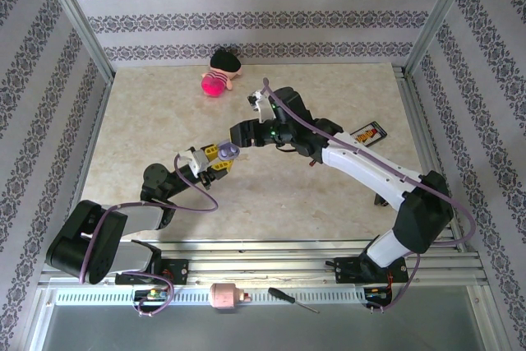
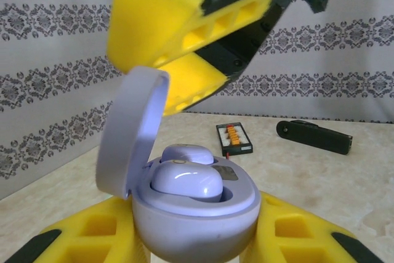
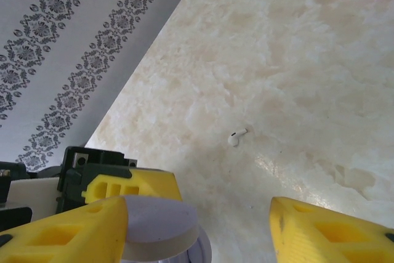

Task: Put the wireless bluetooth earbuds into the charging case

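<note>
From above, a pink-and-black doll is spotted at the far edge of the bench. A flat dark card is laid out to the right, just beyond the right arm, and a pink cylinder and a screwdriver are lined up on the near rail. Mid-bench, the lavender charging case is pinched in the left jaws, with the right jaws poised just beside it on its far side. On to the left wrist: the case is clamped between yellow fingers, its lid swung up at the left. Two glossy lavender earbuds are seated side by side in its wells. The opening is crowded from overhead by the right jaws, which are spread. Behind, a small black tray of orange pieces and a long black object are seen on the bench. On the right wrist, the right jaws are shown wide apart with nothing pinched between them. The case lid sits just inside one finger. One tiny white earbud is left lying alone on bare bench, well apart from the case.
</note>
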